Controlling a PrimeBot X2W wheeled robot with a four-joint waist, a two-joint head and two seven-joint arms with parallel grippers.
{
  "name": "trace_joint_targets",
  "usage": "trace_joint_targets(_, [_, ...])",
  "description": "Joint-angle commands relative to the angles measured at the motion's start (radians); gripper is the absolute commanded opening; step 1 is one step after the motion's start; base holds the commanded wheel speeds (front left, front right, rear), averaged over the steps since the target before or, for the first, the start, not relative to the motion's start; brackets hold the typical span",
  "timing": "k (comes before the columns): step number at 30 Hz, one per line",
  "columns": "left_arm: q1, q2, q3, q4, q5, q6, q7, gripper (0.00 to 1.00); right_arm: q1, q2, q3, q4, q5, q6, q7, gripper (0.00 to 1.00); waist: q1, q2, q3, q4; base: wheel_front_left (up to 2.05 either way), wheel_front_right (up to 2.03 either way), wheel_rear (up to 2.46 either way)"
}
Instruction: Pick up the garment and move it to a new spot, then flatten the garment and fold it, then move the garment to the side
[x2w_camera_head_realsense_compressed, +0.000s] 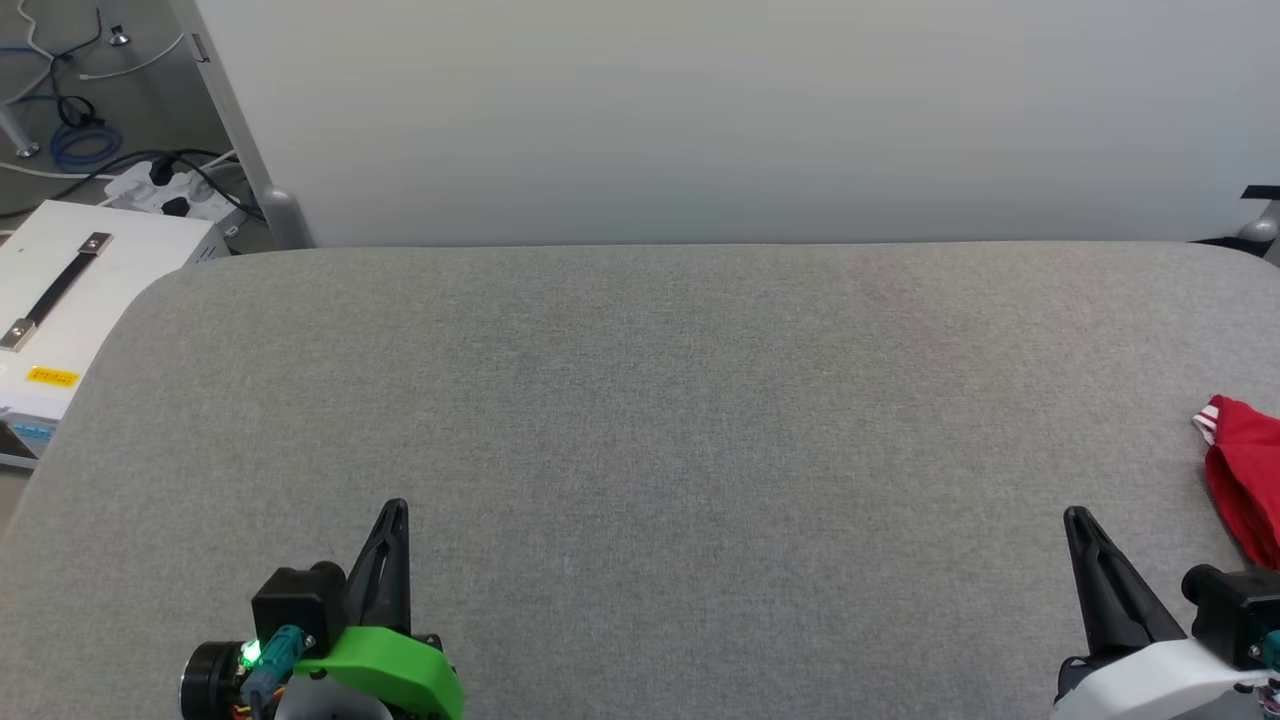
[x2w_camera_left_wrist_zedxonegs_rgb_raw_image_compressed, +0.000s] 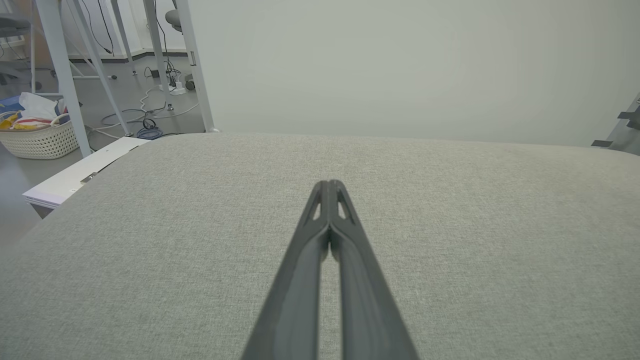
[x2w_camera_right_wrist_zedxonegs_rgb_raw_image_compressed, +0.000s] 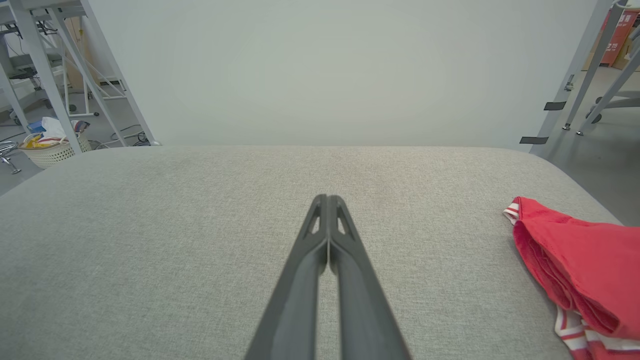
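Stretching ahead of both pairs of fingers, a grey fabric surface (x2w_camera_head_realsense_compressed: 640, 400) runs to a pale panel (x2w_camera_head_realsense_compressed: 700, 110) at its far edge. To the right of the right fingers (x2w_camera_right_wrist_zedxonegs_rgb_raw_image_compressed: 300, 285), apart from them, a folded red T-shirt (x2w_camera_right_wrist_zedxonegs_rgb_raw_image_compressed: 575, 260) with white-and-red striped trim lies by the surface's right edge. The right fingers are clenched on nothing. The left fingers (x2w_camera_left_wrist_zedxonegs_rgb_raw_image_compressed: 300, 280) are likewise clenched and empty. Far off to their left, a white laundry basket (x2w_camera_left_wrist_zedxonegs_rgb_raw_image_compressed: 42, 140) sits on the floor.
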Motion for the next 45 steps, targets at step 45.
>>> trace_joint_targets(45, [-0.011, -0.072, 0.086, -0.062, 0.135, -0.036, 0.091, 0.0, -0.098, 0.015, 0.021, 0.103, -0.088, -0.005, -0.03, 0.0, 0.0, 0.0, 0.012, -0.006, 0.0, 0.0, 0.0])
